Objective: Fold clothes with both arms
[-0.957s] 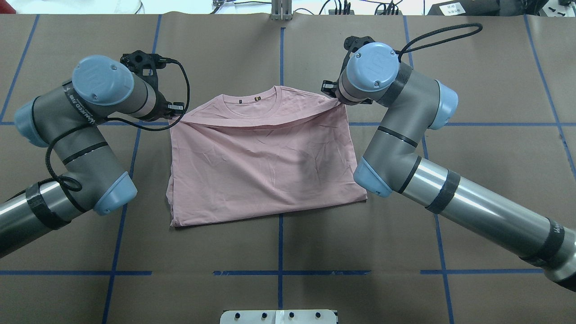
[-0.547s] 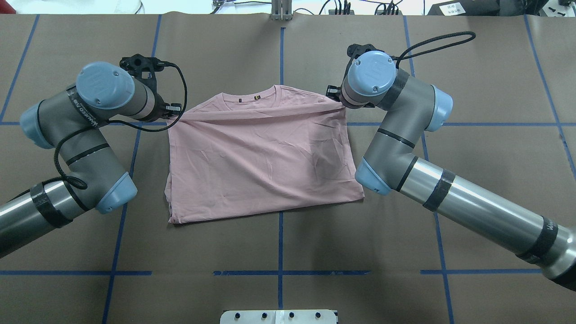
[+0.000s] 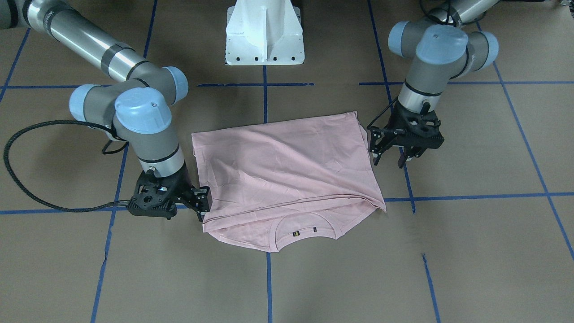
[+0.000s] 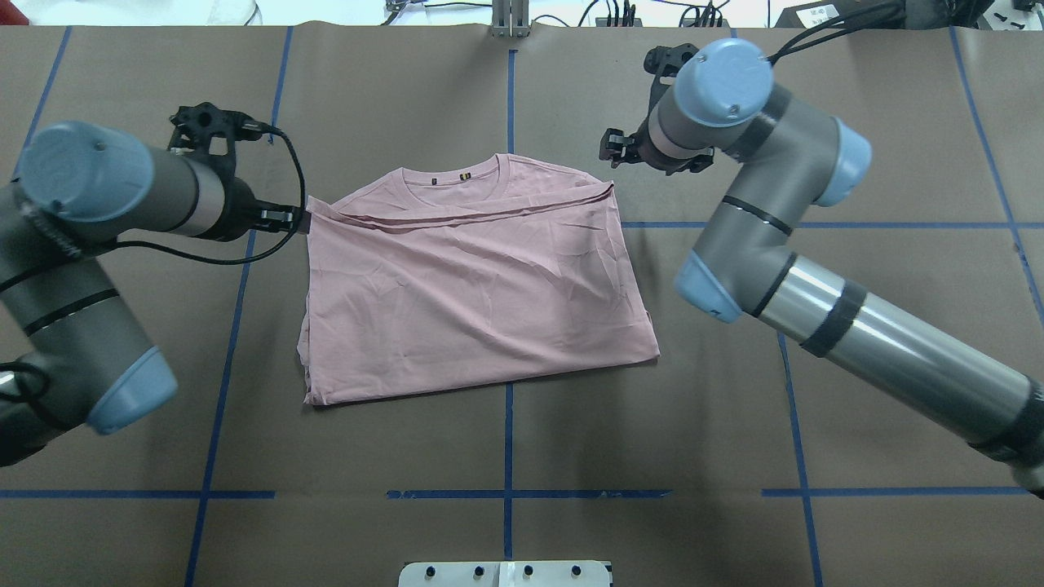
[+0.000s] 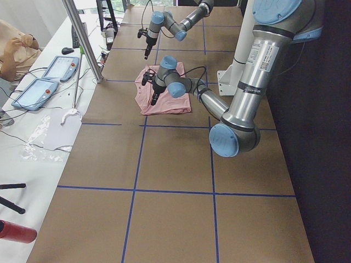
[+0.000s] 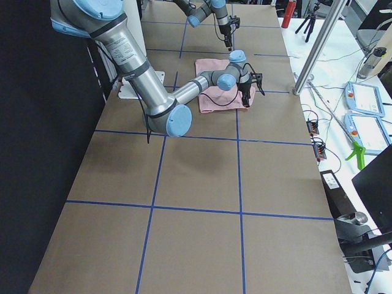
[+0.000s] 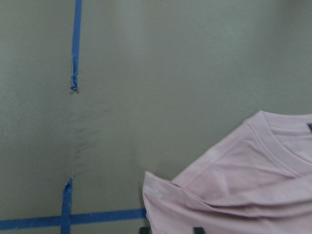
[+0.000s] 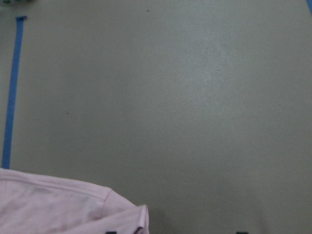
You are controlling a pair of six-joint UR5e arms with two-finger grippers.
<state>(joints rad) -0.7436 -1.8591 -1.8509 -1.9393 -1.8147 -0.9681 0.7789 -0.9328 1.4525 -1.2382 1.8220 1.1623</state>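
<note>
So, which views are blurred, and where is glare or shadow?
Both wrist views are soft, the shirt shows no weave; overhead view is sharp, with glare on the right arm; front-facing view has faint shadows on the table; side views each have a black edge.

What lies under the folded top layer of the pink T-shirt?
Under the top layer of the T-shirt, only its collar end shows, flat on the table. Everything else beneath is covered.

T-shirt (image 4: 473,302) on table (image 4: 506,456) | left tool (image 4: 300,218) beside far-left corner | right tool (image 4: 608,151) near far-right corner
</note>
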